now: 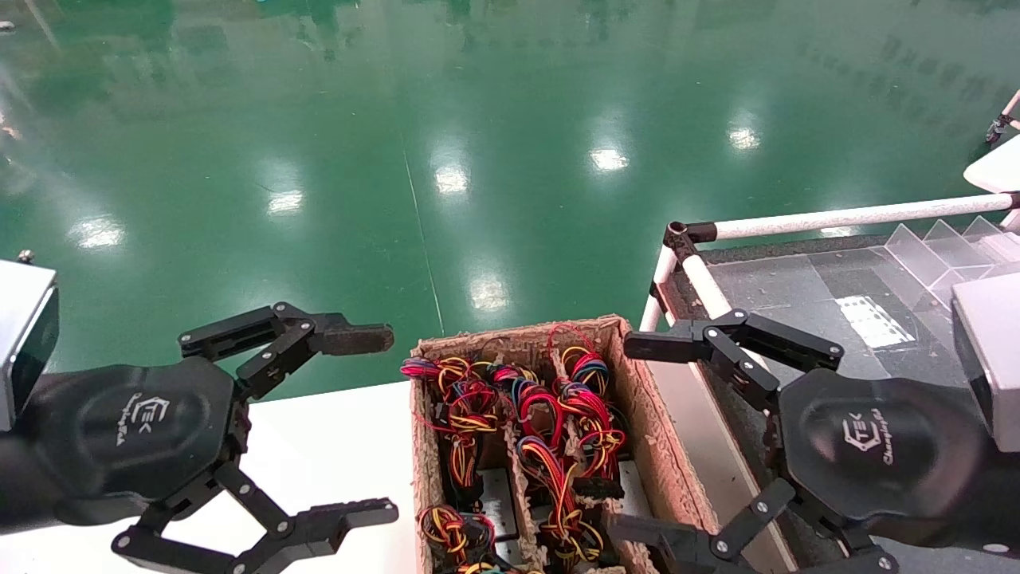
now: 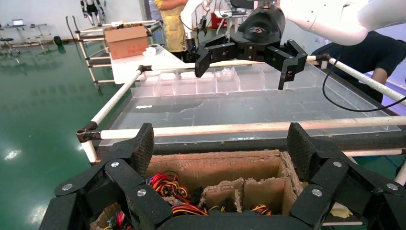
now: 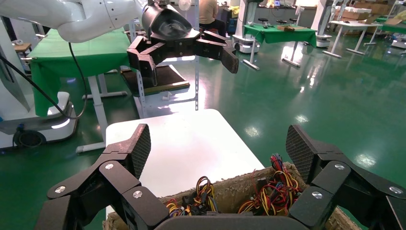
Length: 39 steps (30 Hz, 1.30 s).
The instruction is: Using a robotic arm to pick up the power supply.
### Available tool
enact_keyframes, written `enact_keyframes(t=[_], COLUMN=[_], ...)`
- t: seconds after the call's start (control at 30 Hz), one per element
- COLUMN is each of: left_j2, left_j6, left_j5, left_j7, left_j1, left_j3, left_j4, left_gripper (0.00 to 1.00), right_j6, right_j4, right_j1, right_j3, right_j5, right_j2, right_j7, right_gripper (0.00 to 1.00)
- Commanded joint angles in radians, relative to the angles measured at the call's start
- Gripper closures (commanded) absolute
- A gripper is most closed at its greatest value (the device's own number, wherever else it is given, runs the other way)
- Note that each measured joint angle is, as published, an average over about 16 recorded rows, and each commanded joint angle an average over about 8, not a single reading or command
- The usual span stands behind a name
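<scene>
The silver-grey metal power supply units (image 1: 496, 498) sit deep in a brown cardboard box (image 1: 647, 414) at the lower centre of the head view, mostly buried under bundles of red, yellow, orange and blue wires (image 1: 550, 422); only slivers of grey metal show between the cardboard dividers (image 1: 518, 478), so which unit is which cannot be told. None of them is held by anything. The black two-finger right gripper (image 1: 637, 434), with its white logo on a rounded black palm, hangs at the lower right of the head view just beside the box's right wall, its fingers spread wide, one tip above the box's far right corner and the other low near the bottom edge of the frame. The twin black left gripper (image 1: 374, 426) hovers at the lower left of the head view over a white tabletop (image 1: 335, 446), likewise spread wide with nothing between its fingers, just left of the box. In the left wrist view the box's compartments and wire bundles lie below the open fingers (image 2: 139, 148). To the right of the box stands a rack of white tubes (image 1: 861, 214) carrying clear plastic dividers (image 1: 940, 247). A glossy green floor (image 1: 446, 119) fills the upper part of the head view.
</scene>
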Motion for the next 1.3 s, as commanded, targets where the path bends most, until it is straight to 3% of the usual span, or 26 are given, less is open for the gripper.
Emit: enact_keyframes(t=[0.03,0.33,0.37,0.6,0.63,1.3], left_j2=[0.0,0.0,0.0,0.0,0.0,0.0], left_j6=[0.0,0.0,0.0,0.0,0.0,0.0], left_j5=[0.0,0.0,0.0,0.0,0.0,0.0], left_j7=[0.0,0.0,0.0,0.0,0.0,0.0], left_j1=[0.0,0.0,0.0,0.0,0.0,0.0], left_j3=[0.0,0.0,0.0,0.0,0.0,0.0], left_j4=[0.0,0.0,0.0,0.0,0.0,0.0], left_gripper=[0.0,0.0,0.04,0.92,1.0,1.0], right_j6=[0.0,0.0,0.0,0.0,0.0,0.0], right_j4=[0.0,0.0,0.0,0.0,0.0,0.0], right_j1=[0.0,0.0,0.0,0.0,0.0,0.0], right_j3=[0.0,0.0,0.0,0.0,0.0,0.0], right_j5=[0.0,0.0,0.0,0.0,0.0,0.0], right_j2=[0.0,0.0,0.0,0.0,0.0,0.0], right_j7=[0.0,0.0,0.0,0.0,0.0,0.0], right_gripper=[0.0,0.0,0.0,0.0,0.0,0.0])
